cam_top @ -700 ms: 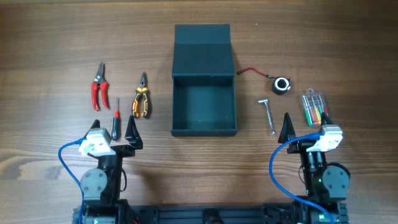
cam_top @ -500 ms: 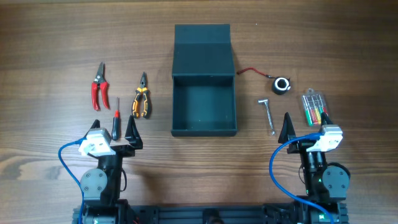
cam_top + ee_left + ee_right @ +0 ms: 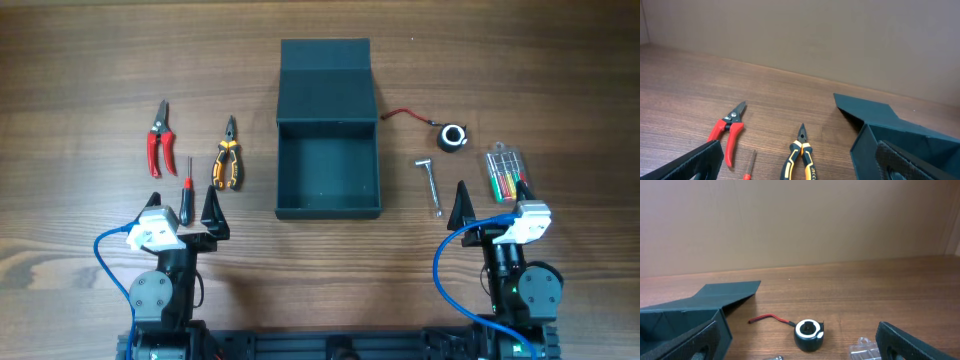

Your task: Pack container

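Observation:
The dark teal-grey container stands open at the table's middle, its flat lid folded back; it also shows in the left wrist view and the right wrist view. It looks empty. My left gripper is open and empty near the front left, just in front of a red screwdriver. My right gripper is open and empty near the front right. Neither touches anything.
Left of the box lie red pruning shears and yellow-black pliers. Right of it lie a black tape measure with a red strap, a metal L-shaped wrench and a clear case of screwdriver bits.

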Tool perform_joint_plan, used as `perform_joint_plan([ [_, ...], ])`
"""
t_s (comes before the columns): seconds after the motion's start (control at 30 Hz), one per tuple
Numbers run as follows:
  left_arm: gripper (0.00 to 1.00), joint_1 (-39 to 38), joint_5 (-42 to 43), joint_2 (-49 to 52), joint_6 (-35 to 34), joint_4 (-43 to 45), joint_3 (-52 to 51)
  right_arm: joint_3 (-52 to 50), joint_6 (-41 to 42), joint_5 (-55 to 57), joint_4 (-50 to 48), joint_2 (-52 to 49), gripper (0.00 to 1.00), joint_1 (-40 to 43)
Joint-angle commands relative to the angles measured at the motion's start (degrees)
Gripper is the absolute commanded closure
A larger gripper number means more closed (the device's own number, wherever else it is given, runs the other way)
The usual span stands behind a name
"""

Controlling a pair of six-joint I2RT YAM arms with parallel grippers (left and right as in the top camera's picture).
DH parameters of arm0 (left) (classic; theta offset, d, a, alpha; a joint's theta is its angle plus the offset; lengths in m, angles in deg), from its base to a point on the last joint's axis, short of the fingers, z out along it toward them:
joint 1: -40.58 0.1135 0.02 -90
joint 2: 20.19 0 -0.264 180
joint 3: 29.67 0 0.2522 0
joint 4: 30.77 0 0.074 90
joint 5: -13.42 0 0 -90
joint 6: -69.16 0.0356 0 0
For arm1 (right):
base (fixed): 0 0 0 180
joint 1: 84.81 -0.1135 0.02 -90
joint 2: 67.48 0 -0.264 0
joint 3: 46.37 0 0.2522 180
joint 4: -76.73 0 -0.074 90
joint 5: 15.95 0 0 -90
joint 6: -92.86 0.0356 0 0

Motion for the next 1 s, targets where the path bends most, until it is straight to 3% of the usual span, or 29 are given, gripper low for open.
perform_joint_plan([
  [0.0, 0.00, 0.46, 0.87, -0.57, 1.16, 0.17, -0.52, -0.04, 0.81, -0.26, -0.15, 0.35, 0.00, 0.02],
  [0.83, 0.00, 0.46, 0.87, -0.57, 1.16, 0.17, -0.52, -0.04, 0.83, -0.50, -0.15, 0.35, 0.00, 0.02],
  [0.97, 0.00, 0.46, 0.87, -0.57, 1.16, 0.17, -0.52, -0.04, 9.38, -0.26, -0.11, 0.24, 0.00, 0.02],
])
